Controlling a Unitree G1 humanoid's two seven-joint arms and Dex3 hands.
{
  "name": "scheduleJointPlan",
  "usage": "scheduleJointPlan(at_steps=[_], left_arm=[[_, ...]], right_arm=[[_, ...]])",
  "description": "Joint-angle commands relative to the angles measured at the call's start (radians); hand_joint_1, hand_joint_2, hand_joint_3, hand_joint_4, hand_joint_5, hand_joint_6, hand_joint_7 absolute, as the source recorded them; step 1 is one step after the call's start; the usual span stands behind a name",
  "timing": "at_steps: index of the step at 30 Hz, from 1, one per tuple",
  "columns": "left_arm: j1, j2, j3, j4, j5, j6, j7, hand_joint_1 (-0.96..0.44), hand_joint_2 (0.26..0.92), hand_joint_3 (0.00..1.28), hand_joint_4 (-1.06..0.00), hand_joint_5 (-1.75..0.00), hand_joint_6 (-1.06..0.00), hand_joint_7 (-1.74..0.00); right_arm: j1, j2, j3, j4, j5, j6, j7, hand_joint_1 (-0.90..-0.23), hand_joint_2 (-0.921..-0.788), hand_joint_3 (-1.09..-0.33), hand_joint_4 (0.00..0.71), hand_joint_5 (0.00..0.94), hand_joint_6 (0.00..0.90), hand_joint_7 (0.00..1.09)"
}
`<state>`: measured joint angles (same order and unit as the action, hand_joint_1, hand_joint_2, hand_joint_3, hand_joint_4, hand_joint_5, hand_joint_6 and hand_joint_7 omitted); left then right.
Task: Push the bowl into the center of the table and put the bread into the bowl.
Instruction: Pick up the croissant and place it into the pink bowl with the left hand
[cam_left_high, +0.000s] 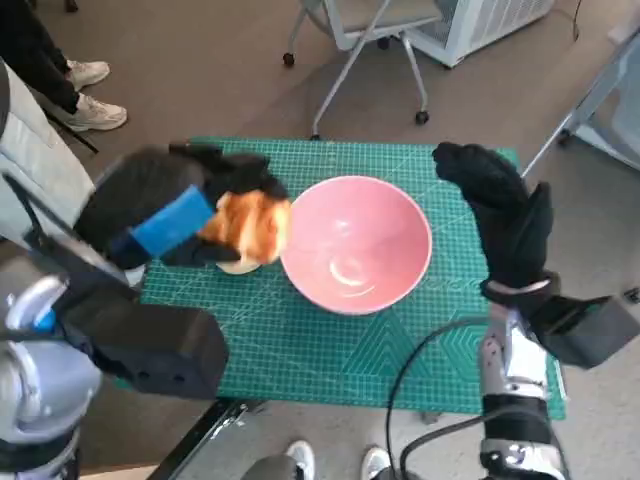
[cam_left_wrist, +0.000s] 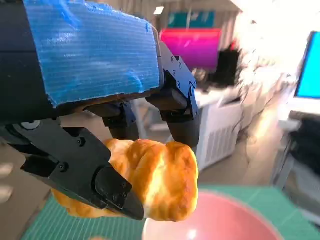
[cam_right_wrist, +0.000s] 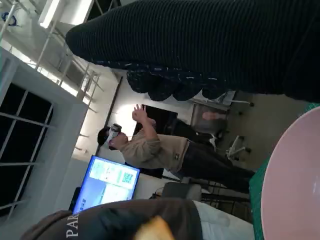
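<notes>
Just beside the bowl's (cam_left_high: 356, 243) rim, the left hand (cam_left_high: 165, 215) gripped the bread (cam_left_high: 248, 228); the right hand (cam_left_high: 500, 210) hovered empty, fingers apart.

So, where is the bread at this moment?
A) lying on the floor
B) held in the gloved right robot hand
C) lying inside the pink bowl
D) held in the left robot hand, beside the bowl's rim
D: the left robot hand grips the bread just outside the rim of the empty pink bowl; the right robot hand holds nothing.
</notes>
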<state>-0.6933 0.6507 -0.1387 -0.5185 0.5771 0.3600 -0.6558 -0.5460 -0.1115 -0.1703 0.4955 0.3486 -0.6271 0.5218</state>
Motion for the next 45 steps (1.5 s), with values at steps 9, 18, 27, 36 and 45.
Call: scheduleJointPlan(at_steps=[9, 18, 27, 36, 45], left_arm=[[-0.218, -0.136, -0.173, 0.301, 0.004, -0.127, 0.016, 0.00, 0.887, 0.02, -0.83, -1.08, -0.76, -0.96], [-0.307, -0.232, -0.237, 0.629, 0.010, -0.294, 0.118, 0.00, 0.911, 0.02, -0.78, -1.14, -0.69, -1.03], [-0.343, -0.271, -0.251, 0.785, 0.018, -0.373, 0.174, 0.00, 0.920, 0.04, -0.75, -1.19, -0.65, -1.04], [-0.347, -0.301, -0.284, 0.871, -0.002, -0.254, 0.015, -0.20, 0.823, 0.02, -0.20, -0.08, -0.24, -0.10], [-0.312, -0.284, -0.229, 0.863, -0.085, -0.303, 0.013, -0.24, 0.819, 0.01, -0.11, 0.00, -0.20, -0.01]], right_arm=[[0.041, -0.004, -0.012, -0.003, 0.003, -0.004, -0.001, -0.696, -0.921, -0.789, 0.182, 0.001, 0.035, 0.53], [0.049, -0.007, -0.021, -0.013, 0.003, -0.002, -0.007, -0.688, -0.921, -0.790, 0.178, 0.000, 0.033, 0.53], [0.053, -0.006, -0.026, -0.021, 0.001, 0.002, -0.009, -0.685, -0.921, -0.792, 0.175, 0.000, 0.030, 0.53], [0.054, -0.011, -0.036, -0.030, 0.002, 0.013, -0.025, -0.694, -0.921, -0.773, 0.178, 0.001, 0.037, 0.53], [0.050, -0.005, -0.033, -0.023, -0.007, 0.008, -0.036, -0.693, -0.921, -0.767, 0.178, 0.001, 0.037, 0.51]])
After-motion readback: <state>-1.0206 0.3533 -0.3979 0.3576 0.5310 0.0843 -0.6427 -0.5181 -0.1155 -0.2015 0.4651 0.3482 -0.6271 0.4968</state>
